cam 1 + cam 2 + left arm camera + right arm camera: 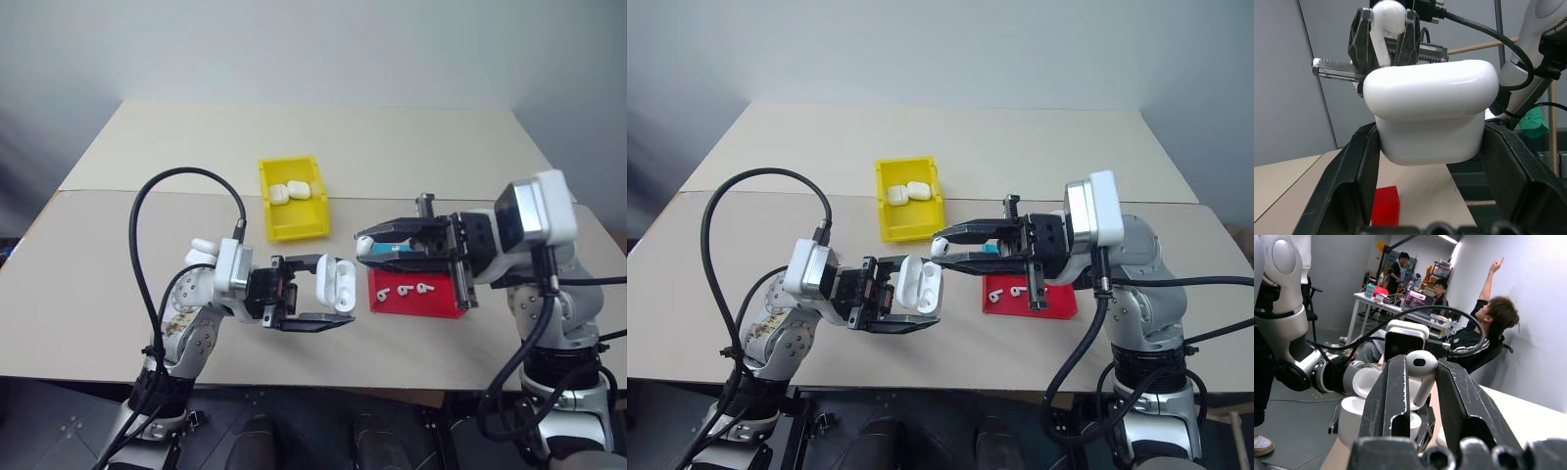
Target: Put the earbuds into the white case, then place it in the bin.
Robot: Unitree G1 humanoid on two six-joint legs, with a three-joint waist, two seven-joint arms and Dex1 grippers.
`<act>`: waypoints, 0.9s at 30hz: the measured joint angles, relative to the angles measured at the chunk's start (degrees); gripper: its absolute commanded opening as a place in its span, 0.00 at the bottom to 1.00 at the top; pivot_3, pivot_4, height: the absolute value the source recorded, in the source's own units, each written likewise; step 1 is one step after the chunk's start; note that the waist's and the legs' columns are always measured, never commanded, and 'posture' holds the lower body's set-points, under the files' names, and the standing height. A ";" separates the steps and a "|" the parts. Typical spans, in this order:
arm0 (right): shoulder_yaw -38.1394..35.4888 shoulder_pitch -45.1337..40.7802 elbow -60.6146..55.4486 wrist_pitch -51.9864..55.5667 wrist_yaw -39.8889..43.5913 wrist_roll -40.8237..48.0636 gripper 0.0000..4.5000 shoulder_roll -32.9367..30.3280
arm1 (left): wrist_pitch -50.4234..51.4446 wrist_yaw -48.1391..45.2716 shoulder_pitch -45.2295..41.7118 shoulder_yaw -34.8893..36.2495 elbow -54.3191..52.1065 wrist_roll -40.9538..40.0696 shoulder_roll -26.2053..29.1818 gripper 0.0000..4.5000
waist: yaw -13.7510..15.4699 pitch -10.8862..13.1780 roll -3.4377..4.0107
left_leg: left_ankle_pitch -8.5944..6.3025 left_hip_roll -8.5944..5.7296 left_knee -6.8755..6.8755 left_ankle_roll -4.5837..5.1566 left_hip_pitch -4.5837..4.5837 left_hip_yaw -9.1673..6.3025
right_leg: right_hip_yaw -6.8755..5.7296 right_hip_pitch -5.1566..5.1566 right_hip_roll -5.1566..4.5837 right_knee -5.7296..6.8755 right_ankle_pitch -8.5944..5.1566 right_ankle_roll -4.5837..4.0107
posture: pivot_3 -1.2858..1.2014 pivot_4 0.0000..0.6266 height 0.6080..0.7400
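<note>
Left gripper point(913, 305) clamps open case point(919, 283); right gripper point(939, 246) pinches an earbud point(1421, 369) just above it, at its 1 o'clock. Bin point(886, 217) at 12, holding two cases.

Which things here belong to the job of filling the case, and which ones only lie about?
Job:
- open glossy white earbud case, held in left gripper
- tiny white earbud, pinched in right gripper
- bright yellow plastic bin

Lying about:
- two closed white cases in the bin
- shallow red tray with spare earbuds
</note>
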 measured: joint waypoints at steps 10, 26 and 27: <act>2.16 0.77 1.24 -2.19 0.68 -1.73 0.14 0.12 | 0.00 -0.40 0.00 -0.01 0.00 0.00 -0.11 0.62 | -0.01 0.00 0.00 | 0.00 0.00 0.00 0.00 0.01 0.00 | 0.00 0.00 0.00 0.00 0.00 0.00 | 0.52 0.24 1.00; 5.17 0.83 2.11 -4.67 0.93 -4.46 0.14 0.73 | 0.08 -0.43 0.05 -0.10 0.00 0.22 0.03 0.62 | -0.02 0.00 0.00 | 0.00 0.00 0.00 0.00 0.01 0.00 | 0.00 0.00 0.00 0.00 0.00 0.00 | 0.52 0.24 1.00; 5.30 0.88 2.20 -5.01 0.96 -4.64 0.14 0.73 | 0.09 -0.44 0.07 -0.10 0.00 0.30 0.16 0.62 | -0.01 0.00 0.00 | 0.00 0.00 0.00 0.00 0.01 0.00 | 0.00 0.00 0.01 0.00 0.00 0.00 | 0.52 0.24 1.00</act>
